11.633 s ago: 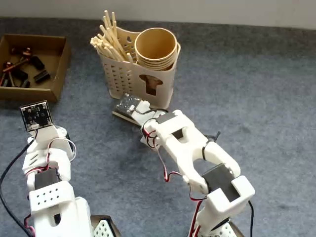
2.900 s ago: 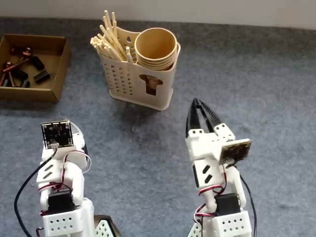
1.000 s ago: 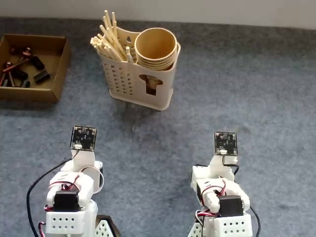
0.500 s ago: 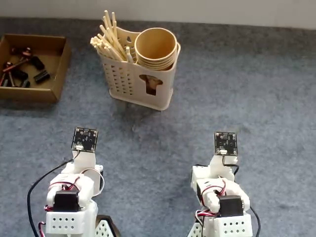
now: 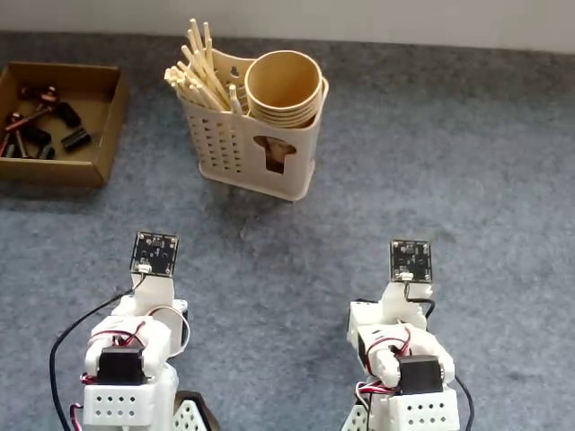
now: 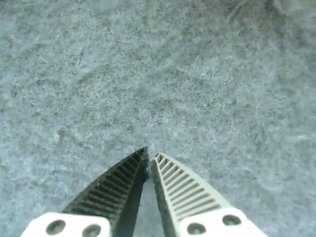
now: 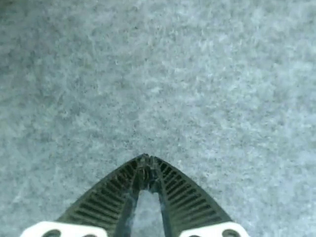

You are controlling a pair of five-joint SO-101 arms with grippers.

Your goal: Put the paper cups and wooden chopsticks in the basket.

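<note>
Already the paper cups [image 5: 284,85] sit nested in the basket [image 5: 243,148], with the chopsticks [image 5: 199,67] bunched upright beside them. The cups look light and crushable, best taken by the rim; the sticks look stiff and slippery. The left pincer [image 6: 148,154] and right pincer [image 7: 145,160] are closed and empty over the grey bench [image 5: 449,162]. A cardboard box [image 5: 112,126] lies aside, obstructing nothing.

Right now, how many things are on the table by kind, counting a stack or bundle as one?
Baskets: 1
Stacks of paper cups: 1 (nested, cups not countable)
Bundles of chopsticks: 1 (sticks overlap)
Cardboard boxes of small parts: 1
Robot arms: 2, left and right
Total: 6
</note>
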